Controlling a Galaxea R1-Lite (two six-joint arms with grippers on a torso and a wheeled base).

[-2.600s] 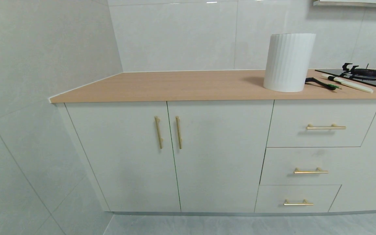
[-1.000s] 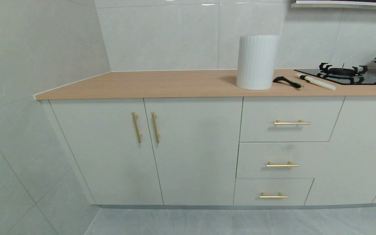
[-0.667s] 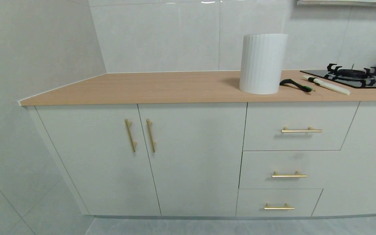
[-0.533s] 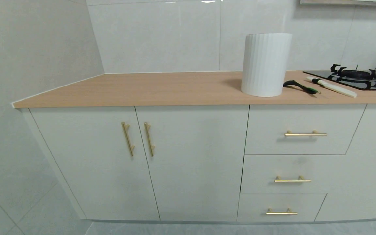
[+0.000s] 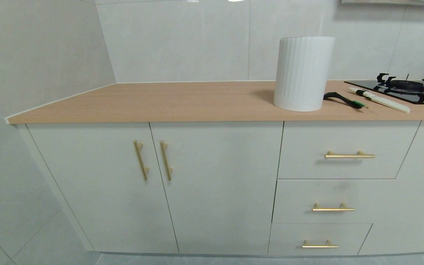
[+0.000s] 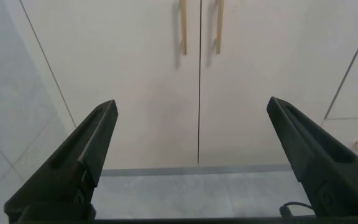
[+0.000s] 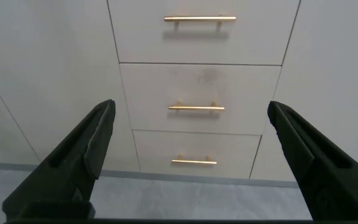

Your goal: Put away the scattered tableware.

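Observation:
On the wooden countertop (image 5: 182,101) stands a tall white ribbed holder (image 5: 303,73). Just to its right lie a black utensil with a green tip (image 5: 343,100) and a white knife with a dark handle (image 5: 379,99). My left gripper (image 6: 191,109) is open, low down, facing the double cabinet doors (image 6: 199,81). My right gripper (image 7: 191,109) is open too, facing the stack of drawers (image 7: 201,87), with nothing between its fingers.
A black gas hob (image 5: 407,88) sits at the countertop's far right. Gold handles mark the cabinet doors (image 5: 153,160) and three drawers (image 5: 349,155). Tiled walls close off the left side and back. Grey floor lies below.
The head camera has shifted and come closer to the cabinet: the countertop and holder look larger, and the hob has slid toward the right edge. Nothing on the counter has moved.

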